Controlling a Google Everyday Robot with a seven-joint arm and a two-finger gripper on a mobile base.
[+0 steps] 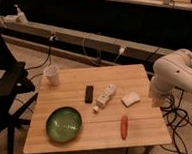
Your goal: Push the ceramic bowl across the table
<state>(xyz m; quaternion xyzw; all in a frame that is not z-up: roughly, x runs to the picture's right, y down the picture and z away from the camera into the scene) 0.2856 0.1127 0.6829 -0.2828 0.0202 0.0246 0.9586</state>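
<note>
The ceramic bowl (64, 124), wide, shallow and glossy green inside, sits on the front left part of the light wooden table (114, 75). My white arm (177, 72) hangs beside the table's right edge. My gripper (160, 99) is at the arm's lower end, just off the right edge and far from the bowl. Nothing shows in it.
On the table are a small white cup (51, 75) at the back left, a black bar (89, 93), a white bottle lying down (105, 97), a white packet (130, 99) and an orange-red stick (124, 126). A black chair (5, 93) stands left. Cables (180, 120) lie on the floor right.
</note>
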